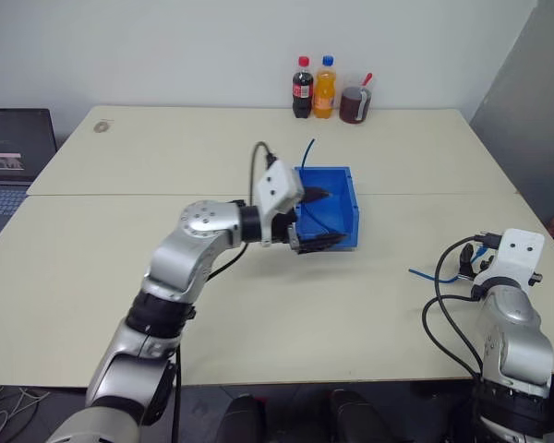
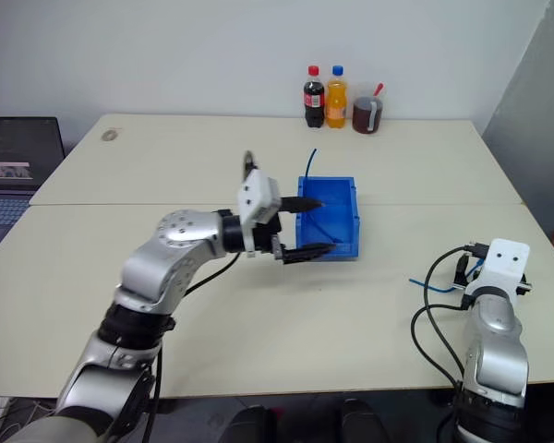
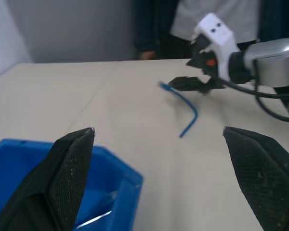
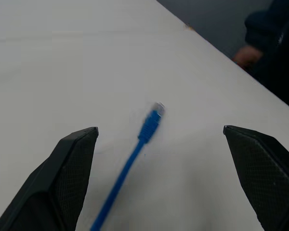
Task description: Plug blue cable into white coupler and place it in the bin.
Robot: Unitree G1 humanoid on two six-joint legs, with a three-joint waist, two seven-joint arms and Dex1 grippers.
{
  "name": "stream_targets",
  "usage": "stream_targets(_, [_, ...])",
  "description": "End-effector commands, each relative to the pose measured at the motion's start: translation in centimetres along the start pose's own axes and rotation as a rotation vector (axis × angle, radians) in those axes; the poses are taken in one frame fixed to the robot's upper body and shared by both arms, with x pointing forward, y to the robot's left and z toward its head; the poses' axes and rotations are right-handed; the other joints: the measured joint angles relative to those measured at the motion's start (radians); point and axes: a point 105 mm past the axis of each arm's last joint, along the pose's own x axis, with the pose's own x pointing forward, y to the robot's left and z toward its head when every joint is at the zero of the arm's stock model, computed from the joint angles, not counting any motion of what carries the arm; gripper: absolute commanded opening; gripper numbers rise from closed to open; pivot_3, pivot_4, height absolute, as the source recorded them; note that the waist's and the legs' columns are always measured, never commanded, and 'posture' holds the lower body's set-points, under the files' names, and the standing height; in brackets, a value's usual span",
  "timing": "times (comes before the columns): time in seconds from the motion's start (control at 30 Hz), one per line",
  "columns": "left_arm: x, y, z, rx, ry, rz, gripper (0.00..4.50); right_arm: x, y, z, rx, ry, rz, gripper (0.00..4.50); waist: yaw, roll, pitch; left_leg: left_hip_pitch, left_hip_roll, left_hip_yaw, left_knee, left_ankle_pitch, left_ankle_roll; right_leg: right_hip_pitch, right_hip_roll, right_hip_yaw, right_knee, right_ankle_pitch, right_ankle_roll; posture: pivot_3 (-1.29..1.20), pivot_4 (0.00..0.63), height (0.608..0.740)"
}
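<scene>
Here, your blue cable lies loose on the table, its plug just ahead of and between the right gripper's wide-spread, empty jaws, lined up, I'd judge, for a pickup. Your left gripper, equally wide and empty, hangs over the bin, where another blue cable pokes out.

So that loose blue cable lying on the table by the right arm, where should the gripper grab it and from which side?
Probably just behind the plug, on the straight run of the blue cable, coming in low and nearly level from the near side of the table. It lies flat on the bare table, and the open right gripper already has it between its fingers. Gripping near the plug should keep that end stiff.
</scene>
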Motion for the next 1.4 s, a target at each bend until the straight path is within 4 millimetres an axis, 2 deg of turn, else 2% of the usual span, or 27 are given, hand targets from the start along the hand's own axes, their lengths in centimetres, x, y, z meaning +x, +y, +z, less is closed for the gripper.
stream_targets(0.03, [1.4, 0.1, 1.3, 0.060, -0.037, -0.065, 4.50, 0.9, -0.5, 1.5, 0.092, -0.032, -0.029, 4.43, -0.001, 0.001, 0.001, 0.000, 0.000, 0.000, 0.000, 0.000, 0.000, 0.000, 0.000, 0.000, 0.000, 0.000, 0.000, 0.00, 0.150, 0.740])
stream_targets(0.13, [1.8, 0.1, 1.3, 0.076, -0.039, -0.082, 4.50, 1.3, -0.3, 1.7, 0.114, -0.025, -0.027, 4.43, -0.005, 0.002, 0.001, 0.000, 0.000, 0.000, 0.000, 0.000, 0.000, 0.000, 0.000, 0.001, 0.000, 0.000, 0.000, 0.00, 0.150, 0.740])
stream_targets(0.33, [1.2, 0.0, 0.5, 0.087, -0.015, -0.084, 4.50, 2.1, 0.7, 1.7, 0.135, -0.011, 0.016, 4.43, -0.005, 0.002, 0.001, 0.000, 0.000, 0.000, 0.000, 0.000, 0.000, 0.000, 0.000, 0.001, 0.000, 0.000, 0.001, 0.00, 0.150, 0.740])
stream_targets(0.57, [0.8, 0.1, 0.6, 0.084, -0.025, -0.053, 4.50, 2.3, 1.5, -0.4, 0.176, 0.084, 0.018, 4.43, -0.004, 0.002, 0.001, -0.001, 0.000, 0.000, 0.000, 0.000, 0.000, 0.000, 0.000, 0.000, 0.000, 0.000, 0.001, 0.00, 0.150, 0.740])
stream_targets(0.7, [0.6, 0.0, 0.6, 0.087, -0.025, -0.049, 4.50, 2.3, 2.1, -0.7, 0.199, 0.101, 0.041, 4.43, -0.005, 0.002, 0.001, 0.000, 0.000, 0.000, 0.001, 0.000, 0.000, 0.000, 0.000, 0.000, 0.001, 0.000, 0.001, 0.00, 0.150, 0.740])
stream_targets(0.77, [0.5, 0.4, 0.7, 0.079, -0.037, -0.025, 4.50, 2.4, 2.2, -0.9, 0.182, 0.099, 0.050, 4.06, -0.005, 0.002, 0.001, 0.000, 0.000, 0.000, 0.001, 0.000, 0.000, 0.000, 0.000, 0.000, 0.001, 0.000, 0.001, 0.00, 0.150, 0.740])
stream_targets(0.8, [0.5, 0.5, 0.7, 0.079, -0.038, -0.018, 4.50, 2.4, 2.1, -1.0, 0.167, 0.096, 0.052, 4.03, -0.005, 0.002, 0.001, 0.000, 0.000, 0.000, 0.001, 0.000, 0.000, 0.000, 0.000, 0.000, 0.001, -0.001, 0.001, 0.00, 0.150, 0.740])
stream_targets(0.93, [0.3, 0.4, 0.3, 0.111, -0.013, -0.023, 4.50, 2.5, 2.3, -0.8, 0.055, 0.055, 0.079, 3.13, -0.005, 0.002, 0.001, 0.000, 0.000, 0.000, 0.001, 0.000, 0.000, 0.000, 0.000, 0.000, 0.001, -0.001, 0.002, 0.00, 0.150, 0.740])
stream_targets(1.03, [0.3, 0.2, -0.4, 0.138, 0.015, -0.032, 4.50, 2.4, 2.4, -0.7, 0.003, 0.035, 0.088, 2.32, -0.007, 0.002, 0.001, 0.000, 0.000, 0.000, 0.001, 0.000, 0.000, 0.000, 0.000, 0.001, 0.001, -0.001, 0.002, 0.00, 0.150, 0.740])
stream_targets(1.33, [-0.1, 0.5, -1.0, 0.165, 0.044, -0.025, 4.50, 2.2, 1.7, -2.2, 0.063, 0.077, 0.039, 0.01, 0.003, 0.002, 0.001, 0.000, 0.000, 0.000, 0.001, 0.000, 0.000, 0.000, 0.000, 0.000, 0.001, -0.001, 0.002, 0.00, 0.150, 0.740])
stream_targets(1.4, [-0.1, 0.5, -1.0, 0.165, 0.045, -0.027, 4.50, 2.1, 1.5, -2.4, 0.069, 0.080, 0.030, 0.01, 0.007, 0.002, 0.001, 0.000, 0.000, 0.000, 0.001, 0.000, 0.000, 0.000, 0.000, 0.000, 0.001, -0.001, 0.002, 0.00, 0.150, 0.740])
